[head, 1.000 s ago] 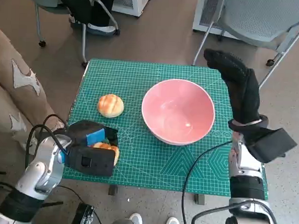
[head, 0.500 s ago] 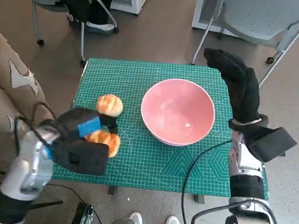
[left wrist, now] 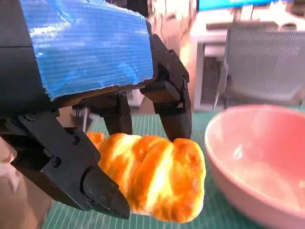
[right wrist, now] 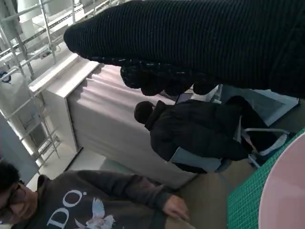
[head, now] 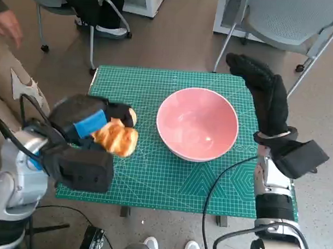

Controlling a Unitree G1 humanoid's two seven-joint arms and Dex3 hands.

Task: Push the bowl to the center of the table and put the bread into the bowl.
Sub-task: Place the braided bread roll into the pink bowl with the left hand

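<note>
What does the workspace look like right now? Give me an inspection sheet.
Surface: green cutting mat covering the small table.
Job's things: pink bowl near the middle, nothing in it; bread held above the mat.
Clutter: a second bun, partly hidden behind the held bread.
Hands: left hand grips the bread; right hand beside the bowl, holds nothing.
Cables: black cable crossing the mat's near right edge.
Surroundings: chairs, people seated nearby.

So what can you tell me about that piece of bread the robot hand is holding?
The bread is a golden-brown roll with paler streaks across a glossy, ridged crust, and it looks soft. The left robot hand grips it between black fingers, lifted clear of the green mat. It hangs just beside the pink bowl, not yet over it. A second, rounder bun is mostly hidden behind the hand.
</note>
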